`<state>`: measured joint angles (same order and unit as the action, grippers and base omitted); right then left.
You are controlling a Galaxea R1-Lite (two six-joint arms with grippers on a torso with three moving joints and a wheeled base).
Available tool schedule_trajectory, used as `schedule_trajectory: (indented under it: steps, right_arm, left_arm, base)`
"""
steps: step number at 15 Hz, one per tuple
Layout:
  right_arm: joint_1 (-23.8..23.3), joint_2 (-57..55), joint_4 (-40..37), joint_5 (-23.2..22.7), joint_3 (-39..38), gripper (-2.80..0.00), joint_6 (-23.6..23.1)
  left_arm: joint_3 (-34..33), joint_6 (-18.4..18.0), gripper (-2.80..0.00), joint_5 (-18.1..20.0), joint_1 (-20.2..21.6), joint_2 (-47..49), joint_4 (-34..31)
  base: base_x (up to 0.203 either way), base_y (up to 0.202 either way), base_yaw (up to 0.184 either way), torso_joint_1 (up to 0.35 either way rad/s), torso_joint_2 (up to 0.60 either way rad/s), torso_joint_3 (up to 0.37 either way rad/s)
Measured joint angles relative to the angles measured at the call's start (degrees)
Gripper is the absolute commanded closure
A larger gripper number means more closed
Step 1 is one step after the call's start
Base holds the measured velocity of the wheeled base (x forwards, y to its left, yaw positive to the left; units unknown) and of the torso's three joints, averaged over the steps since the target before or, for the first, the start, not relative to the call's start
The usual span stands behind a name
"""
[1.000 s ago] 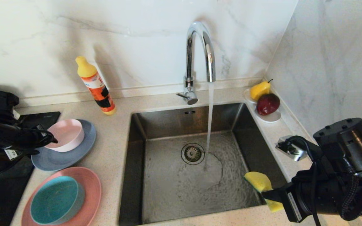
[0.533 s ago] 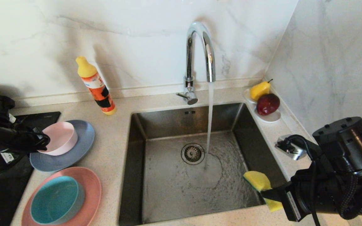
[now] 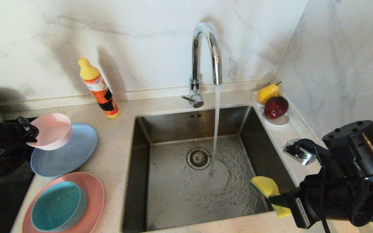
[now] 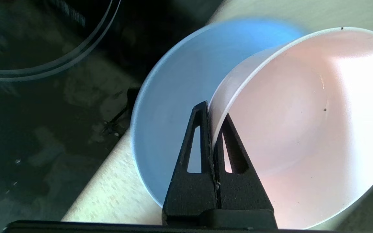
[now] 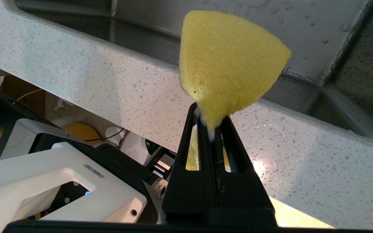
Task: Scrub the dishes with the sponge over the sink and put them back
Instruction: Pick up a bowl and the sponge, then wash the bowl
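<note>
Pink bowl (image 3: 51, 131) now hangs tilted off the grey-blue plate (image 3: 71, 152), rim pinched in the left fingers (image 3: 31, 132) (right fingers (image 3: 275, 200) squeeze the sponge (image 3: 265, 186)): ready for scrubbing.

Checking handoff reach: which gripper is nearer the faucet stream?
Right. The right gripper holds the sponge over the sink's front right corner, close to the stream. The left gripper is far off at the counter's left, gripping the pink bowl.
</note>
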<state>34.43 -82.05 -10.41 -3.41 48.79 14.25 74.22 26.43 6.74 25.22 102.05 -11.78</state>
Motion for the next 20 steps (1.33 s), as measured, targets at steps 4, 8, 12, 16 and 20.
schedule_trajectory:
  steps: [4,8,12,16,20]
  right_arm:
    - [0.0,0.83,0.0,0.02,-0.34,0.0,0.05]
    - [0.09,2.35,-0.29,0.03,-0.69,0.0,0.1]
    - [0.09,3.96,-0.5,0.15,-0.85,0.0,0.15]
    - [0.02,5.21,-0.39,0.17,-0.8,0.0,0.3]
    - [-0.37,5.57,0.0,0.99,0.02,0.0,0.33]
  left_arm:
    - [-0.07,0.13,0.0,0.57,-0.21,-10.26,-0.45]
    - [-0.85,0.11,0.0,10.6,-1.84,-23.54,-5.83]
    - [-0.93,-0.4,0.0,16.72,-12.24,-30.67,-10.32]
    - [-0.65,-1.09,0.0,11.95,-26.6,-29.26,-10.21]
    - [-0.25,-2.56,0.0,0.31,-43.6,-21.54,-8.19]
  base:
    - [0.0,0.0,0.0,0.0,0.0,0.0]
    - [0.0,0.0,0.0,0.0,0.0,0.0]
    - [0.0,0.0,0.0,0.0,0.0,0.0]
    - [0.0,0.0,0.0,0.0,0.0,0.0]
    - [0.0,0.0,0.0,0.0,0.0,0.0]
